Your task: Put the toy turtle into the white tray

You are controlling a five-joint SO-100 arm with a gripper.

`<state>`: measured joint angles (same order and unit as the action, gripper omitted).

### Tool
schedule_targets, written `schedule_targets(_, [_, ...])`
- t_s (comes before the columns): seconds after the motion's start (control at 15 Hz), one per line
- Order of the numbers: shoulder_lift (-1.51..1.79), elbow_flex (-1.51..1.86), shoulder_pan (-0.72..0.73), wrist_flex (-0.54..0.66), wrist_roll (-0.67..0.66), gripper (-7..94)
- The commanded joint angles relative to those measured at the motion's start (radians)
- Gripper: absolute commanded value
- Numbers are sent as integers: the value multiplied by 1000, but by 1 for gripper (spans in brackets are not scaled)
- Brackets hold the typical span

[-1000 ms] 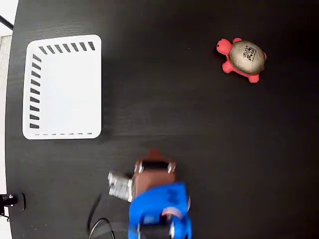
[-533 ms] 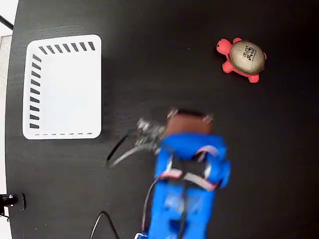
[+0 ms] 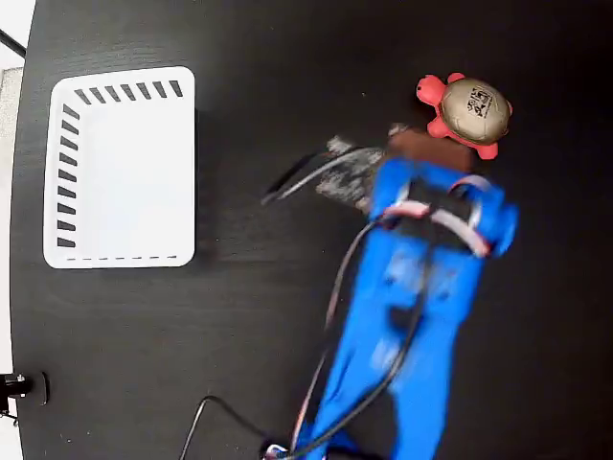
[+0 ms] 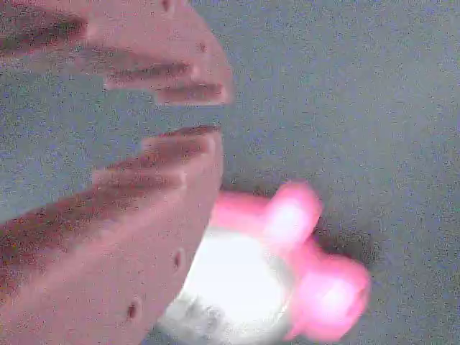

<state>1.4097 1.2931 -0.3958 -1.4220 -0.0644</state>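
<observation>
The small soft red-pink toy turtle (image 3: 466, 115) with its rounded beige shell sits far right on the black desk (image 3: 287, 287) — likely light and squashy, best pinched across the shell — beside the brown tool (image 4: 198, 115), slightly parted, empty.

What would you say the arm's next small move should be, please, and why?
Probably open the jaws wider and ease down over the turtle. In the wrist view the gripper shows only a narrow gap, with nothing in it, and the turtle lies just beyond and partly under one finger. It sits on the dark table, far from the white tray, so it must be grasped first.
</observation>
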Motion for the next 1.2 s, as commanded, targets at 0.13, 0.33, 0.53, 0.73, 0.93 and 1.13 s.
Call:
schedule_targets(0.13, [-172,-353,-58,-14,-2,0])
schedule_targets(0.33, [-275,-471,-86,-17,12,0])
schedule_targets(0.53, [-360,-574,-121,-32,3,1])
schedule_targets(0.73, [-443,-683,-153,-87,-15,17])
schedule_targets(0.93, [-494,-747,-181,-112,-28,39])
schedule_targets(1.13, [-577,-838,-186,-143,-43,42])
